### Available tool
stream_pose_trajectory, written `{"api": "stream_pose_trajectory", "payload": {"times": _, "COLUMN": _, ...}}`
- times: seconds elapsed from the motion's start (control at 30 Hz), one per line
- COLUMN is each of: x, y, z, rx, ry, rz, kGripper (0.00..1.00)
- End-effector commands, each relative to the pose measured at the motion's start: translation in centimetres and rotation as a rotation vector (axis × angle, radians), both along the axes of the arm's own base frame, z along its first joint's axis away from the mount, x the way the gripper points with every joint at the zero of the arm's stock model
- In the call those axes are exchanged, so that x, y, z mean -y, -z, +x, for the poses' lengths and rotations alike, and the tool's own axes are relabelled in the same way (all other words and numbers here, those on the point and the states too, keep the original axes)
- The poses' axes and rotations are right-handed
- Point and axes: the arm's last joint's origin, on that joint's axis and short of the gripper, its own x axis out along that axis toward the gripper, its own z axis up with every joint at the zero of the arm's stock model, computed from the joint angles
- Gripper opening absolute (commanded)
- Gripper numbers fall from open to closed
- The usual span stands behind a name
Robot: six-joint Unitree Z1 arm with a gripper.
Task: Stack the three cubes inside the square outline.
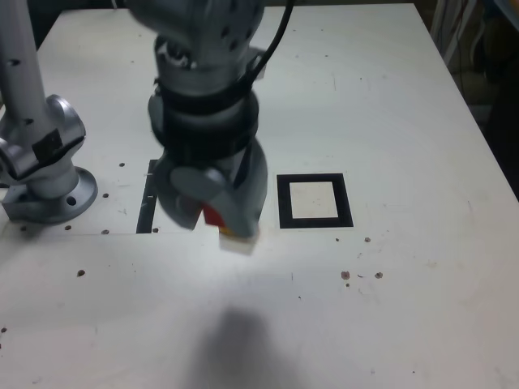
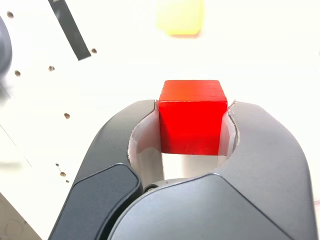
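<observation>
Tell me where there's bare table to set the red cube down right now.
The white centre of the square outline is bare, as is the table beyond it toward the exterior view's right and front. It is crowded under the gripper, which holds the red cube, with the yellow cube just ahead.

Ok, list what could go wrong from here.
1. The end effector grips the red cube only near its tips, so the cube might slip or twist in transit.
2. The yellow cube lies close ahead; a low move could knock it.
3. The square outline is barely wider than a cube, so placement may miss.
</observation>
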Motion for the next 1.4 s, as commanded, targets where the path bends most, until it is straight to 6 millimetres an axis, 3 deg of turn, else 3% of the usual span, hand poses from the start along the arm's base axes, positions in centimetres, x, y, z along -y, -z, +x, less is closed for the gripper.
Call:
{"api": "stream_pose_trajectory", "payload": {"times": 0.0, "x": -1.1, "y": -0.4, "z": 0.8, "rx": -0.003, "ry": -0.015, "rz": 0.005, "kGripper": 0.21}}
{"api": "stream_pose_trajectory", "payload": {"times": 0.27, "x": -4.8, "y": 0.9, "z": 5.4, "rx": -0.044, "ry": -0.073, "rz": 0.002, "kGripper": 0.21}}
{"api": "stream_pose_trajectory", "payload": {"times": 0.57, "x": -6.1, "y": 2.8, "z": 9.7, "rx": -0.051, "ry": -0.121, "rz": -0.022, "kGripper": 0.22}}
{"api": "stream_pose_trajectory", "payload": {"times": 0.7, "x": -7.3, "y": 4.8, "z": 11.2, "rx": -0.078, "ry": -0.134, "rz": -0.051, "kGripper": 0.22}}
{"api": "stream_pose_trajectory", "payload": {"times": 0.9, "x": -8.9, "y": 7.5, "z": 12.0, "rx": -0.087, "ry": -0.144, "rz": -0.092, "kGripper": 0.24}}
{"api": "stream_pose_trajectory", "payload": {"times": 1.37, "x": -11.1, "y": 8.2, "z": 11.8, "rx": -0.056, "ry": -0.166, "rz": -0.067, "kGripper": 0.24}}
